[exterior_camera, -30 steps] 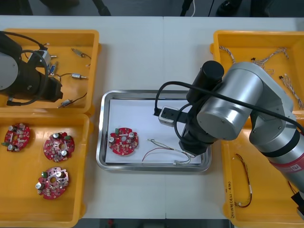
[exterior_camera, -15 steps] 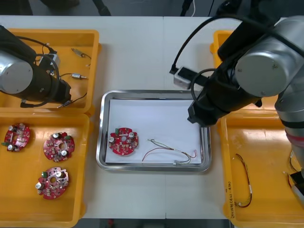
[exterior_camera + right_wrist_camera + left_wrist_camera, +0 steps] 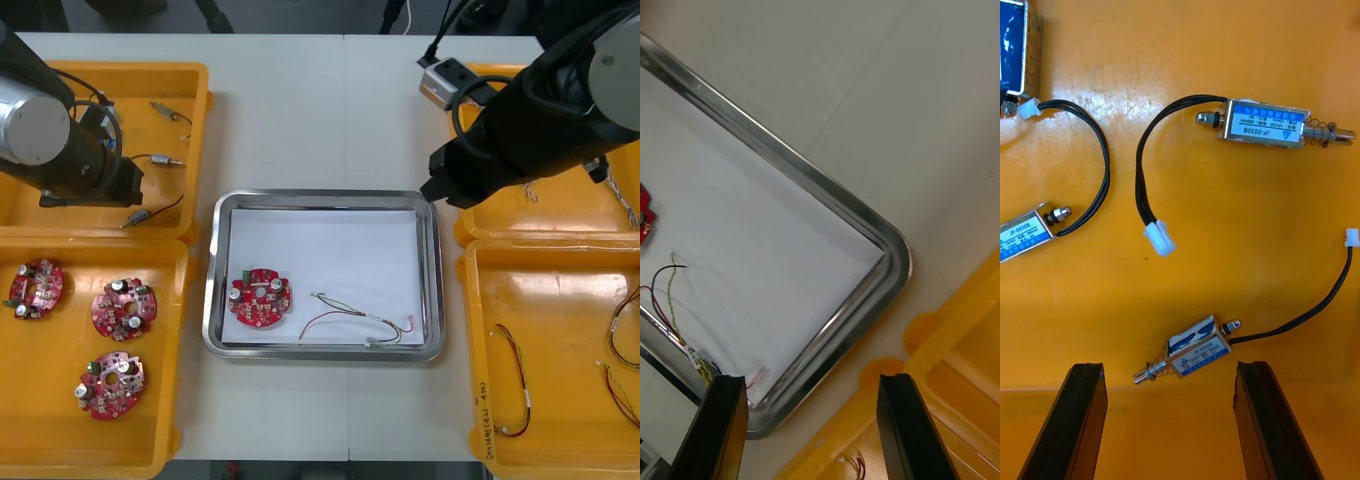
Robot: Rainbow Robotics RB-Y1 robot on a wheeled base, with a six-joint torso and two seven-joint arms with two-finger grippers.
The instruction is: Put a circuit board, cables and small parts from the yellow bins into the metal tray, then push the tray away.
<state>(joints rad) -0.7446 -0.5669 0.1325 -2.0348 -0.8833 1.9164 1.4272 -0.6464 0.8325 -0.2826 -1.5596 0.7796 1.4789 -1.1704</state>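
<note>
Your left gripper sits spread over a small metal part in the 10 o'clock yellow bin; right gripper, spread and empty, above 2 o'clock corner of metal tray

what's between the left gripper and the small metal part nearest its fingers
Nothing visible does. The left gripper, open, hangs over the yellow bin; the small metal part lies on bare bin floor just ahead of it, its black cable trailing away.

Overhead front and close right wrist share tray.
</note>
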